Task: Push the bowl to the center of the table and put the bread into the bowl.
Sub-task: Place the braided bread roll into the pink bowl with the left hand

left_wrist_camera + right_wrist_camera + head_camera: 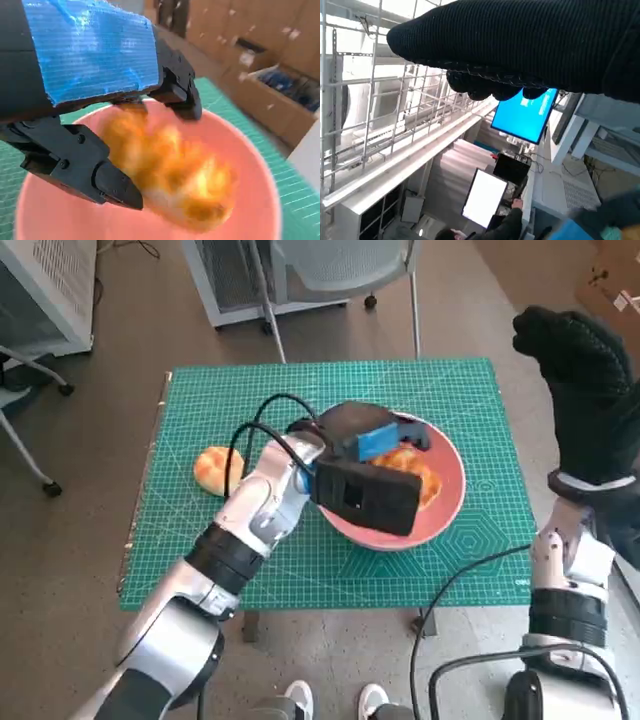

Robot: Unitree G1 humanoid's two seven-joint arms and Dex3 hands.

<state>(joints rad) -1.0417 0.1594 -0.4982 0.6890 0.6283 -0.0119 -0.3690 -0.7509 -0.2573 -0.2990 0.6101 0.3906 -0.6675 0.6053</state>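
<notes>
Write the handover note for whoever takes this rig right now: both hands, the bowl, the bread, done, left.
Left hand: over the pink bowl, fingers around a piece of bread inside it; whether it still grips cannot be told.
Right hand: raised off the table's right edge, holding nothing, fingers curled.
Bowl: on the green cutting mat, a little right of the middle.
Second bread roll: on the mat, left of the bowl.
Done: bowl near centre, one bread in it.
Left: free the left hand, withdraw it; possibly move the second roll into the bowl.
</notes>
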